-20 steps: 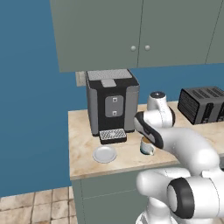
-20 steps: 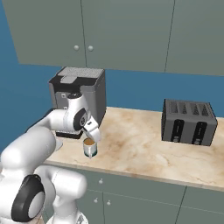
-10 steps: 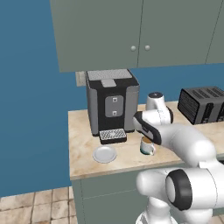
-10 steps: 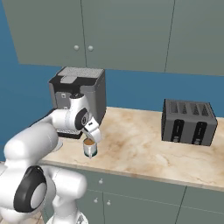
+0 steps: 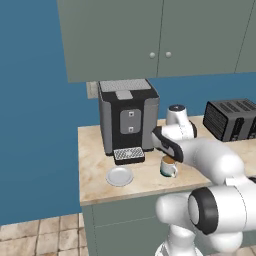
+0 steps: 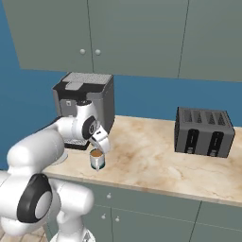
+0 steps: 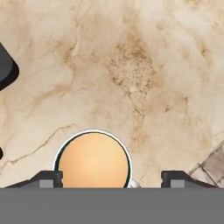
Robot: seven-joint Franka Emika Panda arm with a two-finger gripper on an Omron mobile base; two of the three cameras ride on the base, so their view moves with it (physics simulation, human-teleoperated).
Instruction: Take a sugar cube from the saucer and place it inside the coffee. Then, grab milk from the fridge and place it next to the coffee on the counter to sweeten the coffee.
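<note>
Right now the fingers [image 7: 112,180] stand spread wide with nothing between them, poised directly over the coffee [image 7: 92,159], whose brown liquid fills the gap below the two tips. No sugar cube is visible on that liquid, so I cannot tell whether it has sunk. The mug looks rigid, glazed and slick, and full enough to slop if tilted; its handle or rim wall would be the sensible hold. Beyond the fingers on the marbled surface [image 5: 95,150] lies the saucer [image 5: 119,176], looking bare. Farther back stands the coffee machine [image 5: 127,120].
</note>
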